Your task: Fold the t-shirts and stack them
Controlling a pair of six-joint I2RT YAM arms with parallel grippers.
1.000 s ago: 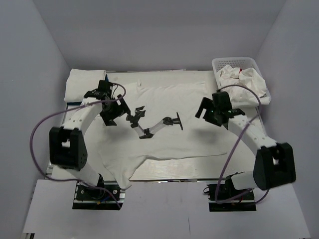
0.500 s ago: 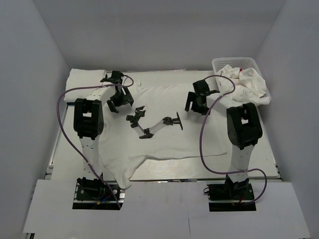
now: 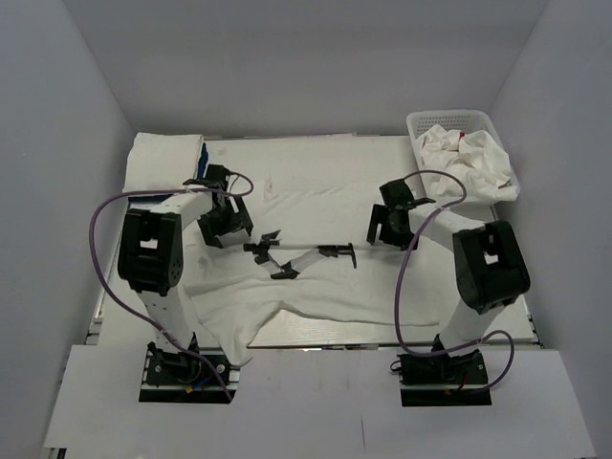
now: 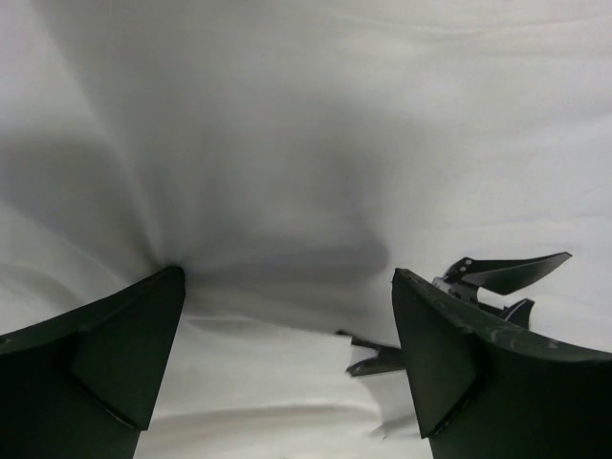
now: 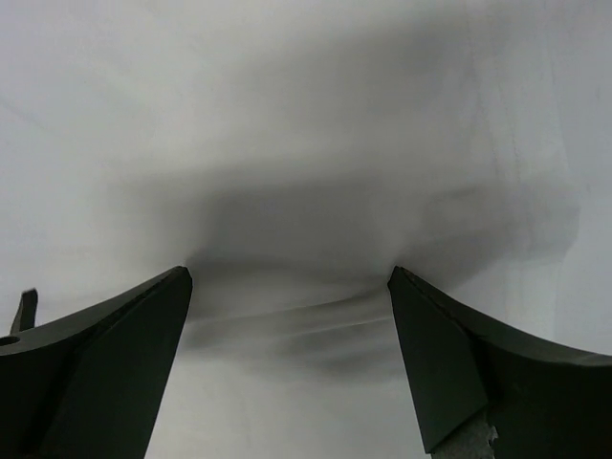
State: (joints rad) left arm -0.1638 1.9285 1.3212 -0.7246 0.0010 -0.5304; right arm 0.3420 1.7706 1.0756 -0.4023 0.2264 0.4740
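A white t-shirt (image 3: 316,186) lies spread across the table (image 3: 524,287), its near hem spilling over the front edge. Crumpled t-shirts (image 3: 469,153) fill the basket (image 3: 449,116) at back right, and a folded stack (image 3: 163,158) sits at back left. Folding looks barely begun. The left gripper (image 4: 287,275) and right gripper (image 5: 287,277) press into the cloth with jaws parted around small ridges. Next, both need to pinch and lift together.

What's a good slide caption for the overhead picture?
The left gripper and right gripper, both open, poised over a white t-shirt spread out; more shirts wait in the basket.
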